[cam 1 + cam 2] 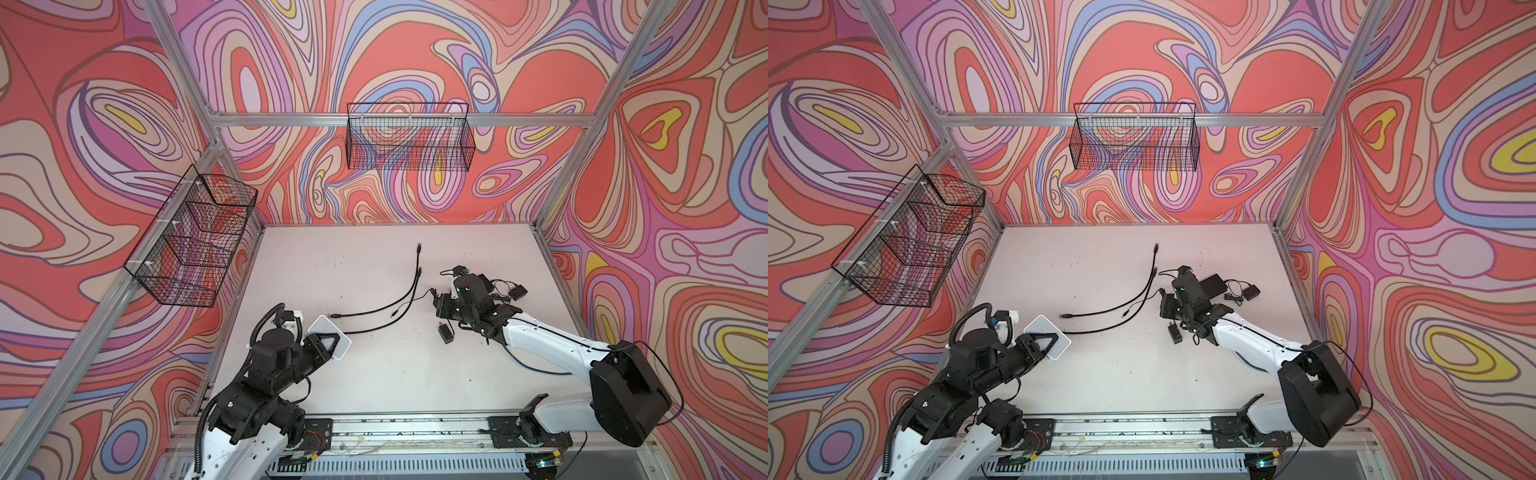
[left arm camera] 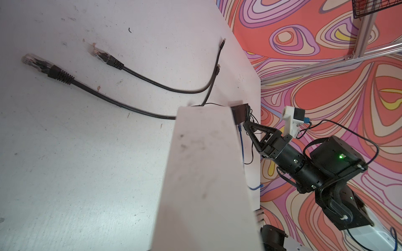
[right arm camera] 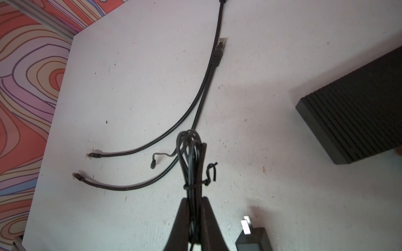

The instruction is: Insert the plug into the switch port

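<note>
Closed on the edge of a flat white rounded-square box [image 1: 324, 328]: the left gripper [image 1: 332, 347], at the near left of the white table [image 1: 374, 395]. Pinched tight around a tied bundle of thin black cord [image 3: 191, 156]: the right gripper [image 3: 194, 208], with the cord's small barrel plug [image 3: 153, 166] lying loose on the table beside 2 black network cables [image 2: 59, 75]. Near that gripper, a black power adapter [image 3: 252, 241] and a black ribbed box [image 3: 352, 113], well apart from the white box.
</note>
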`<act>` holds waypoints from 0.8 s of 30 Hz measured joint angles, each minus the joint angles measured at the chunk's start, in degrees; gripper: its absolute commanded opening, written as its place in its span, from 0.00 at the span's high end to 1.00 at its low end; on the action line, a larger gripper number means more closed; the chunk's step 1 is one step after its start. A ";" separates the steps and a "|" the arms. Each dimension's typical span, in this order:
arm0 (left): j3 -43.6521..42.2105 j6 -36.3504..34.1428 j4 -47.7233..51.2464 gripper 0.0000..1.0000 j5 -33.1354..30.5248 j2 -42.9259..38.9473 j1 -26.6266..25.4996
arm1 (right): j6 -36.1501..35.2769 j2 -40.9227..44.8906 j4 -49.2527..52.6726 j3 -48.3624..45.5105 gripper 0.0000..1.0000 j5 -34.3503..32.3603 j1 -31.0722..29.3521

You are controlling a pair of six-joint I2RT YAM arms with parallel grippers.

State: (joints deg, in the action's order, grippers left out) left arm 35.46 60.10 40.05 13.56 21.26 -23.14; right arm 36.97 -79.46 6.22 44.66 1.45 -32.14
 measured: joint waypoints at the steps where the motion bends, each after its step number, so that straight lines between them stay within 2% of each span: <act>1: -0.20 0.07 -0.22 0.82 0.02 0.00 0.00 | 0.55 -0.28 -0.50 0.00 1.00 -0.11 0.00; 11: -0.98 0.15 -1.09 0.82 0.17 0.00 0.00 | 4.74 -0.79 1.09 -0.87 1.00 -4.42 0.02; 20: -2.38 0.61 -2.21 0.82 0.26 0.00 0.00 | 7.69 2.49 2.60 -10.19 0.99 -6.34 0.02; 21: -2.47 0.63 -2.32 0.82 0.33 0.00 0.00 | 7.82 3.19 2.75 -11.06 0.96 -6.54 0.02; 22: -2.64 0.63 -2.62 0.82 0.37 0.00 0.00 | 7.96 3.91 2.80 -11.85 0.87 -6.60 0.02; 24: -3.02 0.70 -3.08 0.82 0.39 0.17 0.00 | 8.24 5.11 2.80 -12.87 0.64 -6.51 0.02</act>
State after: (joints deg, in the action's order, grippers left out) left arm 32.45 60.80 36.97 13.96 21.43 -23.14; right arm 45.21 -74.35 9.02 31.79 -5.06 -32.12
